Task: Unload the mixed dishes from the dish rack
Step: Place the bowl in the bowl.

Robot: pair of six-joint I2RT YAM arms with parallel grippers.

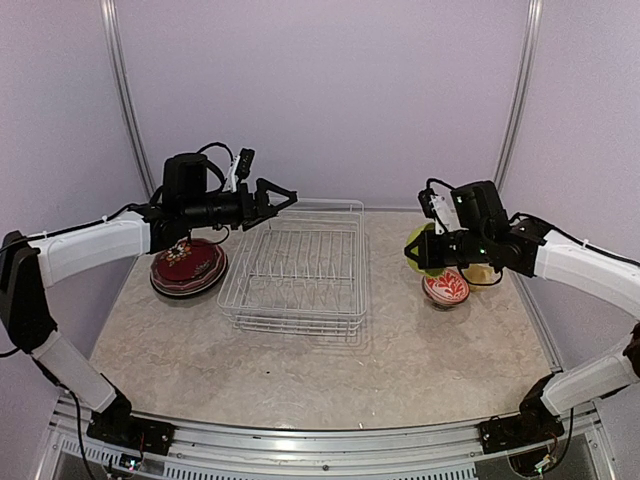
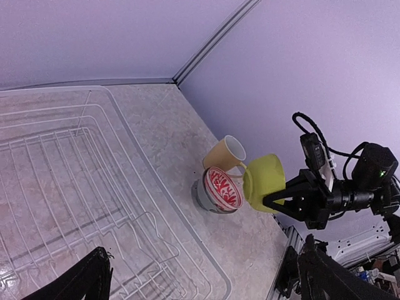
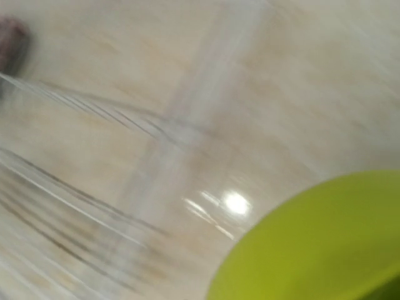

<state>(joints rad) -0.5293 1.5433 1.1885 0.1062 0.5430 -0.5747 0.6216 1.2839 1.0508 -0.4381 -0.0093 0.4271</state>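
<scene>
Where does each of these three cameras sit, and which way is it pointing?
Top: above and behind, looking down on the table, rack, left arm and right arm.
Left wrist: on the left arm, facing right across the rack; own fingers at the bottom.
Right wrist: blurred, facing the table, lime bowl close up.
Shared: all three show the lime bowl in the right gripper.

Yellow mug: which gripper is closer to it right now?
Right. The right gripper, holding the lime green bowl, hangs beside the mug; the left gripper is open across the dish rack, by its far left corner.
</scene>
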